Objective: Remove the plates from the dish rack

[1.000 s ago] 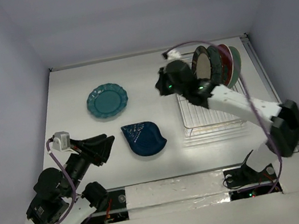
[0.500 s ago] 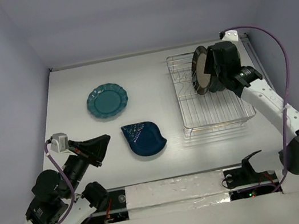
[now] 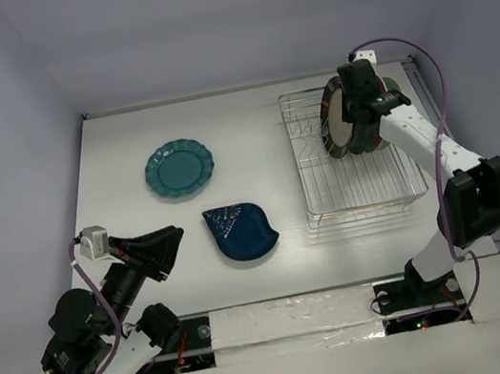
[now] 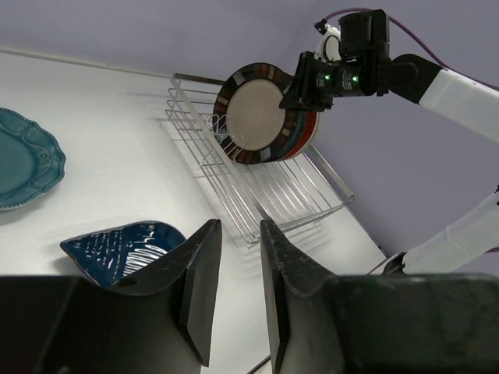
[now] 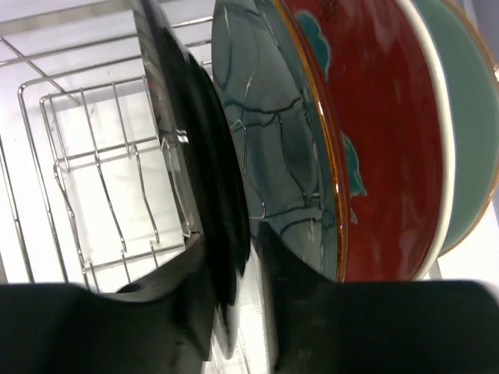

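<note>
The silver wire dish rack (image 3: 355,178) holds several upright plates at its far end. The front one is the dark-rimmed cream-centred plate (image 3: 337,120). Behind it stand the dark teal glazed plate (image 5: 281,132), the red-rimmed plate (image 5: 374,132) and the pale green plate (image 5: 468,132). My right gripper (image 3: 353,125) is open. Its jaws stand either side of the top rim of the dark-rimmed plate (image 5: 207,156), with a thin gap showing at one finger (image 5: 312,312). The teal scalloped plate (image 3: 179,168) and the dark blue leaf-shaped plate (image 3: 241,232) lie flat on the table. My left gripper (image 3: 169,244) is open and empty, near the leaf plate.
The white table (image 3: 250,129) is enclosed by pale walls at the back and both sides. The near half of the rack (image 4: 288,195) holds only upright tines. The right arm's purple cable (image 3: 428,68) loops above the rack's right side.
My right arm has swung from the rack's left side round to its back right. Its gripper now sits over the front plate's rim. The left arm has barely moved.
</note>
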### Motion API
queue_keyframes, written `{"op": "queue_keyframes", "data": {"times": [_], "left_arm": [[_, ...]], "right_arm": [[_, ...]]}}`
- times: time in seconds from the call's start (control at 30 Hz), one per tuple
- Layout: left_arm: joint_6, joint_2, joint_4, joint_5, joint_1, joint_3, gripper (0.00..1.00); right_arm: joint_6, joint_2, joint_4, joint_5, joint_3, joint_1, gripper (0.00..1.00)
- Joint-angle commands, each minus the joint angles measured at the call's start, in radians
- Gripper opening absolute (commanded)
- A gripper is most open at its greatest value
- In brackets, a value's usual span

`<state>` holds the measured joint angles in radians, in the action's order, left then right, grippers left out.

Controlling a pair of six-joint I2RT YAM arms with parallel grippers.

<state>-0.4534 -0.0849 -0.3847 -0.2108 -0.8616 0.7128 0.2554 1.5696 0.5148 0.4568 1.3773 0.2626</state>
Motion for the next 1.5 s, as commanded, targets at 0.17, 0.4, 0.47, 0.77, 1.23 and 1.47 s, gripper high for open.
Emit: {"op": "queue_keyframes", "data": {"times": [0.17,0.4,0.47,0.77,1.23,1.47], "left_arm": [[0.010,0.011,0.053,0.004,0.007,-0.007,0.27],[0.005,0.014,0.055,0.004,0.007,-0.007,0.28],[0.007,0.013,0.053,0.004,0.007,-0.007,0.28],[0.004,0.013,0.052,0.004,0.007,-0.009,0.32],[-0.001,0.013,0.049,0.004,0.007,-0.007,0.37],[-0.011,0.001,0.038,0.004,0.007,-0.004,0.38]], "right_arm": [[-0.067,0.003,0.073,0.072,0.114,0.000,0.04],[-0.122,-0.063,0.067,0.040,0.175,0.000,0.00],[-0.125,-0.078,0.074,0.057,0.193,0.000,0.00],[-0.139,-0.135,0.082,0.129,0.269,0.055,0.00],[0.034,-0.324,-0.085,-0.093,0.205,0.125,0.00],[0.303,-0.134,-0.419,-0.439,0.143,0.269,0.00]]}}
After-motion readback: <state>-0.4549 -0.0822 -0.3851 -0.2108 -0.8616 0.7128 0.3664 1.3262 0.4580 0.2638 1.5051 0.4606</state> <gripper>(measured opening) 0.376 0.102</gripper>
